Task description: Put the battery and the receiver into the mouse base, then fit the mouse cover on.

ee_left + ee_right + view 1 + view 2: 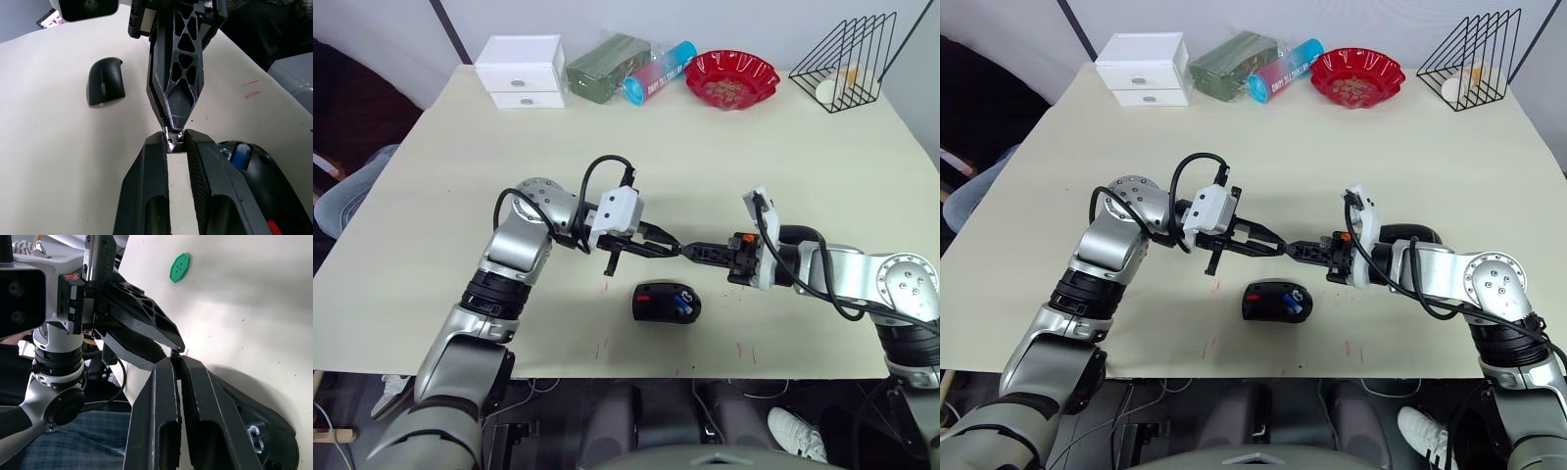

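Two grippers, left (674, 247) and right (689, 250), meet tip to tip above the mouse base (666, 302), both pinched nearly closed on a tiny receiver (169, 141). Battery (684, 300) is seated. You must still insert the receiver and fit the cover (105, 81).

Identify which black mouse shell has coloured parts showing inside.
The black oval mouse base below the meeting gripper tips: blue and red parts show inside. The glossy black curved mouse cover looks plain.

It looks like a lab or test room: a plain beige table (822, 176) with small props along its far edge, a white drawer box (521, 70), a red bowl (731, 78), a wire rack (850, 59).
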Robot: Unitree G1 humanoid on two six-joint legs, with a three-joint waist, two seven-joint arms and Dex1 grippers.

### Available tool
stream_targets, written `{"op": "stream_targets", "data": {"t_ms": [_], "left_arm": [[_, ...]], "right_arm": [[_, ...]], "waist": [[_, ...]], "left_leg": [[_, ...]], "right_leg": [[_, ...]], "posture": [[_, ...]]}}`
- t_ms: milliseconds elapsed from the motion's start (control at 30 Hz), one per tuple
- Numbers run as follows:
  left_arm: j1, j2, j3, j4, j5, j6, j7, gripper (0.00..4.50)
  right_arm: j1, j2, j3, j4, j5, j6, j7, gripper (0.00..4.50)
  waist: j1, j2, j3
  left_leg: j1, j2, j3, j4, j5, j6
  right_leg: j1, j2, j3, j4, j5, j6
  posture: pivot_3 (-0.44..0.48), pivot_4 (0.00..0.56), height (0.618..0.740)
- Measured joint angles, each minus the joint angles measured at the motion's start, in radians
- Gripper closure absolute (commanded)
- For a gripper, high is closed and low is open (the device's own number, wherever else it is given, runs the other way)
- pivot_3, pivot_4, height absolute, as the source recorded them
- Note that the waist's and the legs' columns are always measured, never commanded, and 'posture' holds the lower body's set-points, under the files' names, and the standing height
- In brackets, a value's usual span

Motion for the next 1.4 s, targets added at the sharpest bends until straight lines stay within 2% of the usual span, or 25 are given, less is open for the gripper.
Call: {"op": "stream_targets", "data": {"t_ms": [200,233,367,667,833,867,1067,1400], "left_arm": [[0.028,0.021,0.012,-0.021,-0.033,0.036,0.003,0.18],[0.038,0.026,0.014,-0.029,-0.035,0.042,0.003,0.07],[0.099,0.052,0.025,-0.069,-0.055,0.067,0.011,0.07],[0.239,0.095,0.04,-0.199,-0.073,0.13,0.052,0.07],[0.3,0.098,0.038,-0.253,-0.071,0.163,0.095,0.07],[0.312,0.098,0.036,-0.263,-0.069,0.166,0.11,0.07],[0.322,0.096,0.006,-0.272,-0.037,0.169,0.146,0.07],[0.321,0.097,-0.049,-0.231,0.03,0.136,0.154,0.07]], "right_arm": [[0.025,-0.024,-0.003,-0.007,-0.004,-0.005,0.051,4.5],[0.035,-0.03,-0.003,-0.007,-0.012,-0.005,0.063,4.5],[0.067,-0.061,-0.02,-0.028,-0.047,-0.004,0.128,4.5],[0.14,-0.14,-0.089,-0.09,-0.225,0.002,0.378,4.5],[0.204,-0.183,-0.12,-0.162,-0.405,-0.023,0.561,4.5],[0.248,-0.19,-0.147,-0.195,-0.482,-0.065,0.657,4.5],[0.357,-0.238,-0.204,-0.263,-0.73,-0.231,0.935,4.5],[0.577,-0.278,-0.234,-0.2,-1.154,-0.649,1.389,4.5]], "waist": [[0.0,0.0,0.0],[0.0,0.0,0.0],[0.0,0.0,0.0],[0.002,0.0,0.0],[0.004,0.0,0.0],[0.006,0.0,0.0],[0.008,0.0,0.0],[0.01,0.0,0.0]], "left_leg": [[0.0,0.0,0.0,0.0,0.0,0.0],[0.0,0.0,0.0,0.0,0.0,0.0],[0.0,0.0,0.0,0.0,0.0,0.0],[0.0,0.0,0.0,0.0,0.0,0.0],[0.0,0.0,-0.001,0.0,0.0,0.0],[0.0,0.0,-0.001,0.0,0.0,0.0],[0.001,-0.001,-0.001,0.0,0.0,0.0],[0.003,-0.001,-0.001,0.001,0.0,0.0]], "right_leg": [[0.0,0.0,0.0,0.0,0.0,0.0],[0.0,0.0,0.0,0.0,0.0,0.0],[0.0,0.0,0.0,0.0,0.0,0.0],[0.0,0.0,0.0,0.0,0.0,0.0],[0.0,0.0,0.0,0.0,0.0,0.0],[0.0,0.0,0.0,0.0,0.0,0.0],[0.001,0.0,-0.001,0.0,0.0,0.0],[0.002,0.0,0.0,0.001,0.0,0.0]], "posture": [[0.0,0.15,0.74],[0.0,0.15,0.74],[0.0,0.15,0.74],[0.0,0.15,0.74],[0.0,0.15,0.74],[0.0,0.15,0.74],[0.0,0.15,0.74],[0.0,0.15,0.74]]}}
